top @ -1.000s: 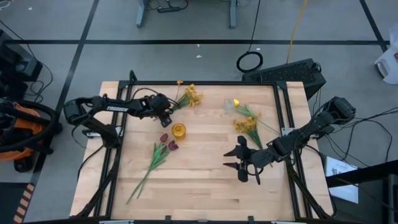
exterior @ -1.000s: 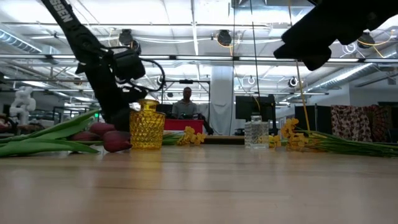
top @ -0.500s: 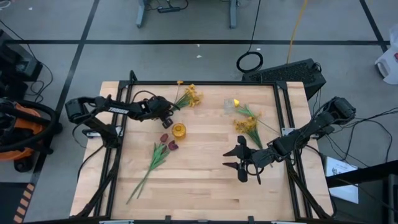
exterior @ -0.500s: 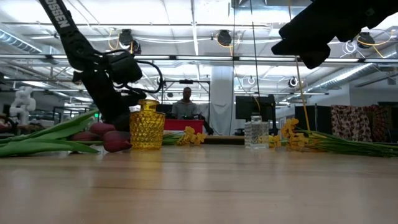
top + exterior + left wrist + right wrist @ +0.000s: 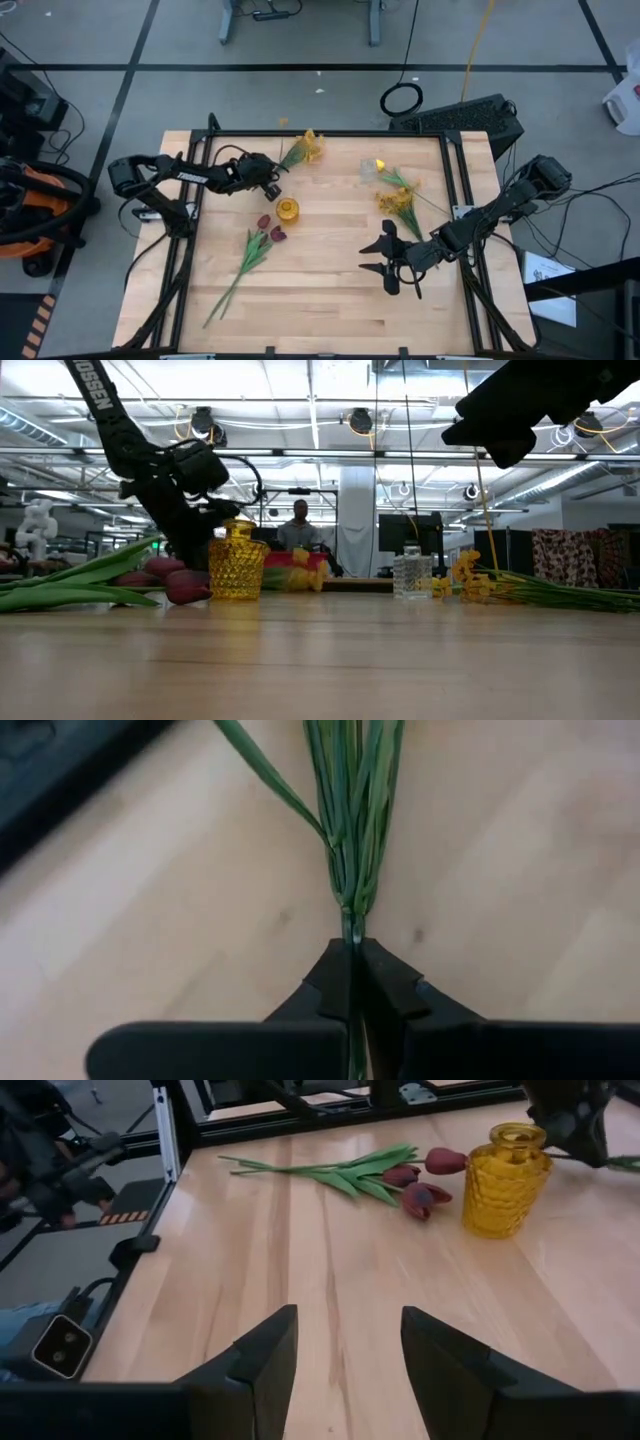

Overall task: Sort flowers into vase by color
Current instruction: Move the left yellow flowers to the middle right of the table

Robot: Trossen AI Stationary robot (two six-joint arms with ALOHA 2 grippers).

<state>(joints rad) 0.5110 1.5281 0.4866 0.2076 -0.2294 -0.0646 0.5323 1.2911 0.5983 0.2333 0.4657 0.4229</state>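
A spray of small yellow blossoms point(image 5: 308, 147) on a bundle of green stems point(image 5: 355, 810) lies near the table's far edge. My left gripper point(image 5: 272, 185) is shut on its stem end. An amber glass vase point(image 5: 288, 209) stands just near of that gripper. Beside the vase, dark red tulips point(image 5: 268, 228) lie flat on their stems and leaves. A clear vase point(image 5: 368, 171) stands at the far right, with a yellow tulip point(image 5: 380, 165) and another yellow spray point(image 5: 398, 198) lying beside it. My right gripper point(image 5: 385, 258) hovers open over the table's right half. My left gripper pinches the stem bundle's bare lower end point(image 5: 349, 923) between its two fingertips point(image 5: 330, 975). The fingers come from the table's left and lie roughly along the stems, which fan out beyond the tips. In the low view the blossom end point(image 5: 300, 563) shows blurred, a little above the tabletop.
A black frame rail point(image 5: 300, 133) runs along the table's far edge, close behind the held spray. Bare wood point(image 5: 320, 300) fills the near half of the table, except where the tulips' stems and leaves lie at the left. A person point(image 5: 300, 525) sits in the room beyond the table.
My left gripper has shut on the stem end of the yellow spray. The spray's blossom end has shifted toward the far edge and risen a little, showing blurred in the low view. My right gripper has kept still.
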